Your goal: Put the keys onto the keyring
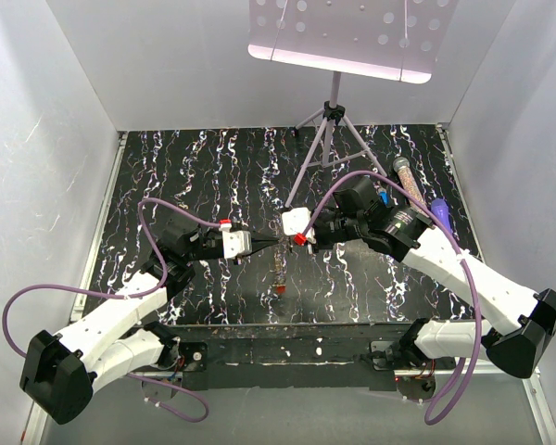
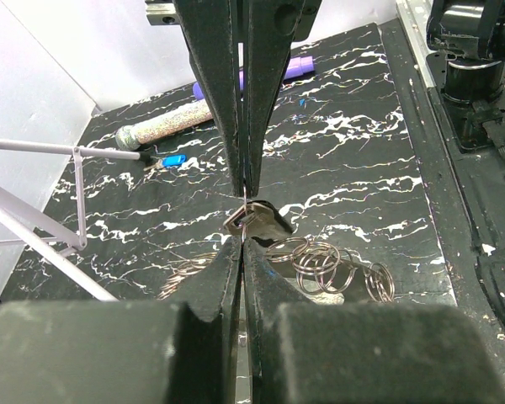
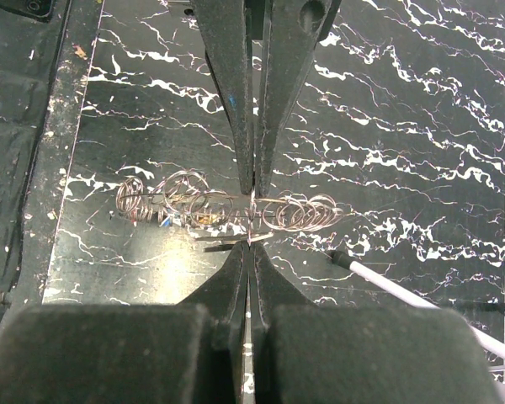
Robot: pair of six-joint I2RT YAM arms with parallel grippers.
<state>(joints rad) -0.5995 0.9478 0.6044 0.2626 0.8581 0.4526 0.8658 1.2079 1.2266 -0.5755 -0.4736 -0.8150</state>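
My left gripper (image 1: 258, 243) and right gripper (image 1: 299, 239) meet tip to tip above the middle of the black marbled table (image 1: 195, 167). The keyring (image 3: 307, 212) is a chain of thin grey-brown coiled rings; it hangs between them as a strand (image 1: 279, 269) with a small red piece (image 1: 280, 289) at its lower end. My right gripper (image 3: 252, 220) is shut on one thin ring of it. My left gripper (image 2: 245, 215) is shut on a thin flat silver piece, seemingly a silver key (image 2: 239, 222), beside the rings (image 2: 320, 263).
A tripod stand (image 1: 327, 125) with a perforated panel stands at the back centre. A glitter-filled tube (image 1: 405, 178), a purple object (image 1: 441, 212) and a small blue piece (image 2: 174, 161) lie at the back right. White walls close in the sides.
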